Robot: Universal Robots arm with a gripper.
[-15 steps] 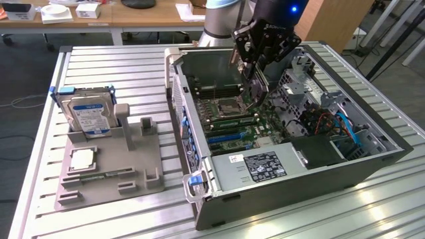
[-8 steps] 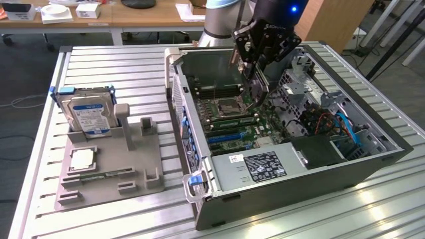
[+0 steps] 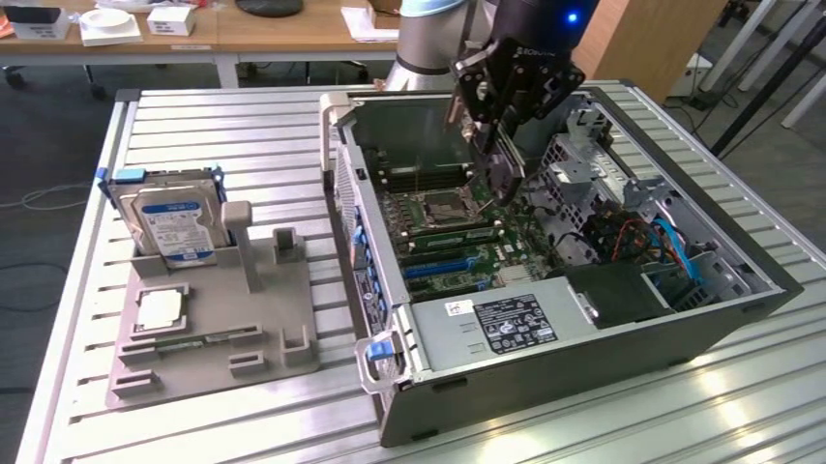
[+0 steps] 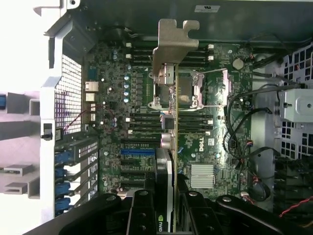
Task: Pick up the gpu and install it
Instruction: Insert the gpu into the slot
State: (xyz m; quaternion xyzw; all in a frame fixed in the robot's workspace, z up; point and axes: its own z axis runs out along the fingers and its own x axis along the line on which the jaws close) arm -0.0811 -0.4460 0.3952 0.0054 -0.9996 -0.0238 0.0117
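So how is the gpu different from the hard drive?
The gpu is a thin dark card; the hard drive is a silver box with a blue-white label. The gpu hangs in the gripper over the computer case; the hard drive stands in a grey holder. Both are on edge.

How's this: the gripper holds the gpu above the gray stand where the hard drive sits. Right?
No: the gripper holds the gpu above the motherboard inside the open case, per the exterior view; the hard drive sits in the gray stand.
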